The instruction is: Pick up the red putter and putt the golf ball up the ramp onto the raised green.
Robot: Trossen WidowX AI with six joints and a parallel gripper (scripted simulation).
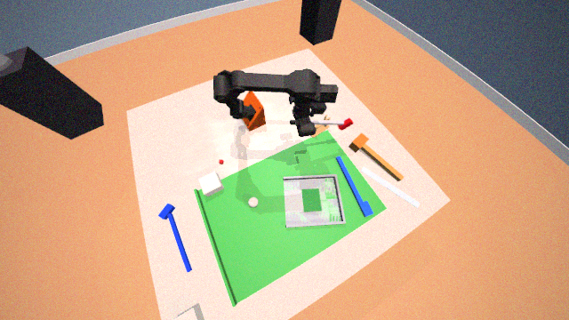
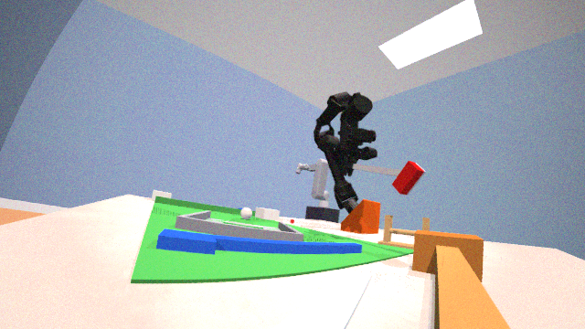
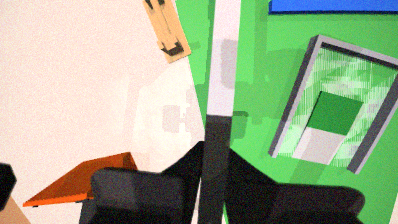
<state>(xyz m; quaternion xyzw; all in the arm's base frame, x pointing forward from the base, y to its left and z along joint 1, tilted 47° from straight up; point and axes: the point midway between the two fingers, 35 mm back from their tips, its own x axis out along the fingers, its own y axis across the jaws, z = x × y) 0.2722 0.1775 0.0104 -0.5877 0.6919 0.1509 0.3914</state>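
Note:
The red putter has a red head [image 1: 345, 124] [image 2: 408, 177], a pale shaft [image 1: 329, 123] [image 2: 377, 170] [image 3: 223, 65] and a black grip [image 3: 216, 165]. My gripper [image 1: 304, 122] [image 3: 211, 146] is shut on the black grip. The putter is held in the air, its head above the level of the wooden rack [image 1: 321, 130] [image 2: 388, 228] [image 3: 172, 30]. The white golf ball [image 1: 252, 202] [image 2: 246, 213] rests on the green mat [image 1: 249, 253] [image 2: 169, 270]. The raised green [image 1: 311, 200] [image 3: 336, 112] is inside a grey-walled frame [image 1: 314, 225] [image 2: 256, 232] [image 3: 295, 95], with a pale ramp [image 3: 317, 145] adjoining it.
A blue putter [image 1: 353, 184] [image 2: 283, 245] lies beside the frame; another blue putter [image 1: 179, 240] lies left of the mat. An orange mallet [image 1: 382, 162] [image 2: 462, 283] and white bar [image 1: 391, 187] lie right. An orange wedge [image 1: 254, 113] [image 2: 363, 217] [image 3: 80, 182] is near the arm; a white block [image 1: 211, 183] [image 2: 267, 213] is at the mat's corner.

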